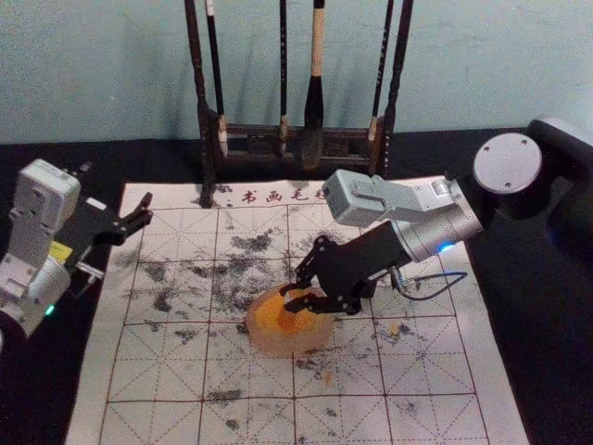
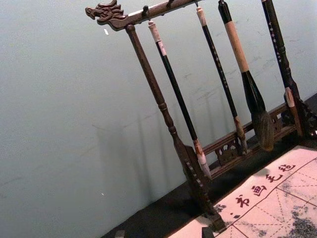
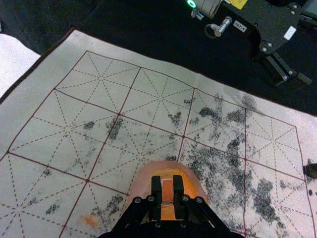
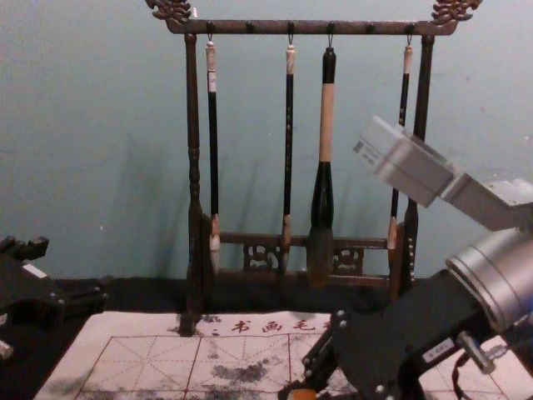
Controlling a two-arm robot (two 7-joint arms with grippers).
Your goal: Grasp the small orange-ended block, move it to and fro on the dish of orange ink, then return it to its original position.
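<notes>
Orange block (image 3: pixel 167 191) sits in the right pincer (image 1: pixel 287 296) over the dish (image 1: pixel 264 341).

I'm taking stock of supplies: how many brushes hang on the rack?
4, from left to right: a thin brush, a second thin brush, the thick brush, then another thin brush at the right post.

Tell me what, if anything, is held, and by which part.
The right gripper holds the small block by two opposite sides; the left gripper holds nothing.
</notes>
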